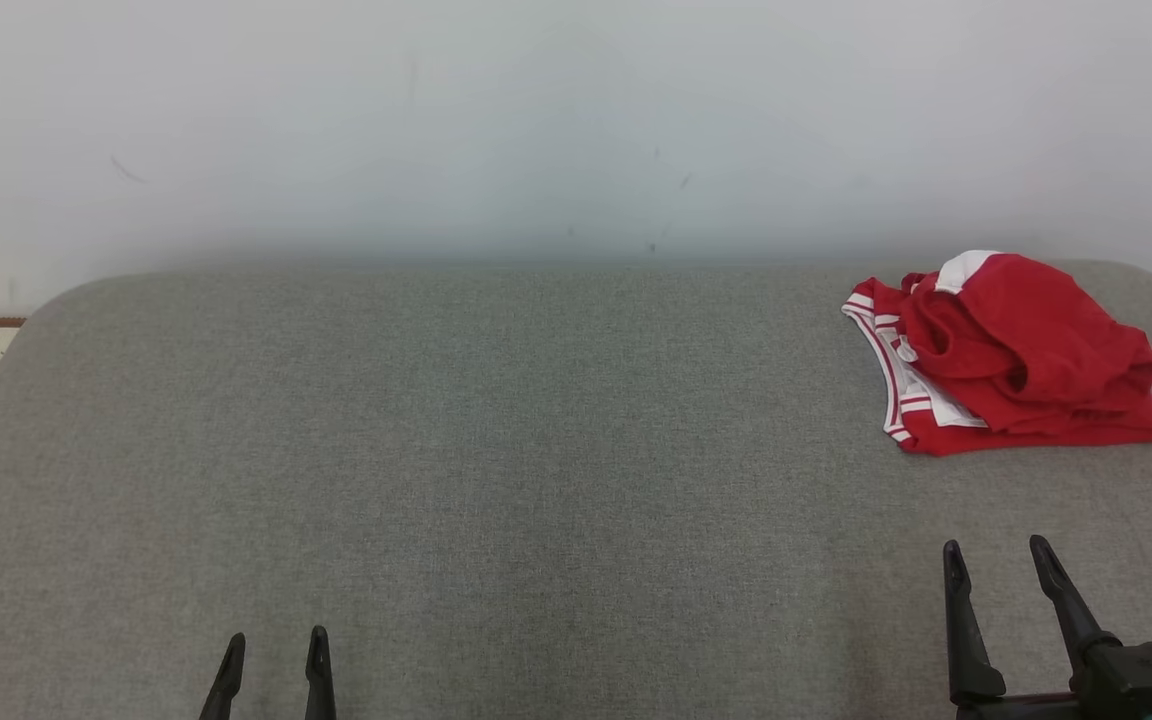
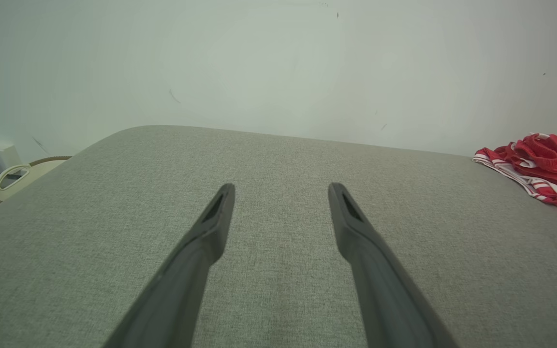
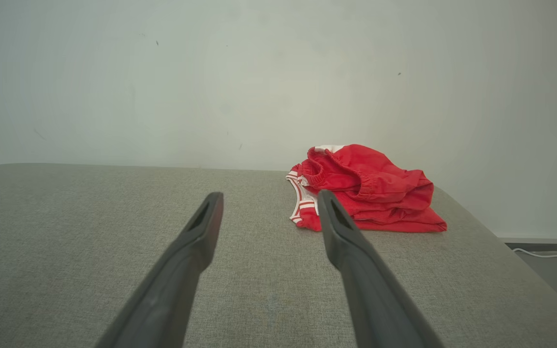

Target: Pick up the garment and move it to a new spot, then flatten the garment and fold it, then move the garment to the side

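**A:** While both grippers hover low over the grey cushion [image 1: 496,450], where are the red shorts [image 1: 1021,355]?

**B:** Ahead of the right gripper [image 1: 994,545] and slightly to its outer side, well apart from its fingertips, near the cushion's far right corner. From the left gripper [image 1: 276,640] they lie far off to the right.

**A:** And the jaws?

**B:** Both pairs stand wide with nothing between them, and neither touches cloth.

**A:** Which step is this?

**B:** I can't settle it. The shorts lie in a compact heap. The lower layers look doubled flat with a straight hem, and the waistband is bunched on top. A heap waiting to be lifted and carried elsewhere would look like that. So would a roughly folded pair set aside at the edge.

**A:** Then what would a next move call for?

**B:** I can only judge the handling. The right jaws are much the nearer pair. Soft layered cloth needs a pinch on a raised fold, or the layers may slide apart. Whether a grasp is due at all, I can't tell.
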Robot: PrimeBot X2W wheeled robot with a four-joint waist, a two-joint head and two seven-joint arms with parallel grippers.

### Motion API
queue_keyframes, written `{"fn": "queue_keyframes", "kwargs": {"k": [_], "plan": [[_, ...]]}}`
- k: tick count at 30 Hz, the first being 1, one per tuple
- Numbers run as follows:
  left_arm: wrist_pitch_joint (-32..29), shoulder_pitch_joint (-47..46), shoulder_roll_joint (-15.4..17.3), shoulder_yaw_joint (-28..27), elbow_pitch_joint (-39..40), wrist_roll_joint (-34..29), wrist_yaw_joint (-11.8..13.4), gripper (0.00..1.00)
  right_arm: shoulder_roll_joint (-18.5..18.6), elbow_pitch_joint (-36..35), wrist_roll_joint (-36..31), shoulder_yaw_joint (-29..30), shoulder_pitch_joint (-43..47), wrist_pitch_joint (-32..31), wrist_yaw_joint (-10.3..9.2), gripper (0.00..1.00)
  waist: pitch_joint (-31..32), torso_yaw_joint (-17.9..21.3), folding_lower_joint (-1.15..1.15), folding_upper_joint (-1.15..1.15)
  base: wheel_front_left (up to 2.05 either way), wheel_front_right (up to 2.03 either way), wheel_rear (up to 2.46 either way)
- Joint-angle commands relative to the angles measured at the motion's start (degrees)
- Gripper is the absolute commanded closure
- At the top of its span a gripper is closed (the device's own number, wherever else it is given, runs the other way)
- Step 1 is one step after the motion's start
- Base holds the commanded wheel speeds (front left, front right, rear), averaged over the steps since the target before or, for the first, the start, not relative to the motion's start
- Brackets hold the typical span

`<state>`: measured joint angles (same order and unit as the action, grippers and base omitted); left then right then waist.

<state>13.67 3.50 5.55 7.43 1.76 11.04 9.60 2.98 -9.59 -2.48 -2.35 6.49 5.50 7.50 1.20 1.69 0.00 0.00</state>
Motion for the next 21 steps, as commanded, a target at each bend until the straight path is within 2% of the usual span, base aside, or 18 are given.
{"fn": "queue_keyframes", "kwargs": {"k": [1,6,7,10,21], "plan": [[0.13,0.86,0.39,-0.03,0.25,0.13,-0.13,0.00,-0.14,-0.08,0.17,-0.13,0.41,-0.09,-0.02,0.00,-0.08,0.00,0.00,0.00,0.00,0.00,0.00],[0.22,0.89,0.65,0.19,0.42,0.32,-0.24,0.00,-0.14,0.10,0.25,-0.23,0.20,-0.17,-0.02,0.00,-0.09,-0.05,0.00,0.00,0.00,0.00,0.00],[-0.02,0.05,0.18,0.29,0.24,0.27,-0.37,1.00,0.00,0.12,0.17,-0.20,0.05,0.02,0.00,1.00,-0.10,-0.04,0.00,0.00,0.00,0.00,0.00],[-0.04,0.21,-0.22,0.57,-1.00,0.69,-0.47,1.00,0.00,1.48,0.59,-0.35,0.46,0.04,0.00,1.00,-0.12,-0.05,0.00,0.00,0.00,0.00,0.00],[-2.04,-0.24,0.08,-0.44,-1.80,13.55,-2.68,1.00,1.25,3.52,16.15,0.01,-0.47,-0.78,0.00,1.00,-0.23,-0.19,0.00,0.00,0.00,0.00,0.00]]}}
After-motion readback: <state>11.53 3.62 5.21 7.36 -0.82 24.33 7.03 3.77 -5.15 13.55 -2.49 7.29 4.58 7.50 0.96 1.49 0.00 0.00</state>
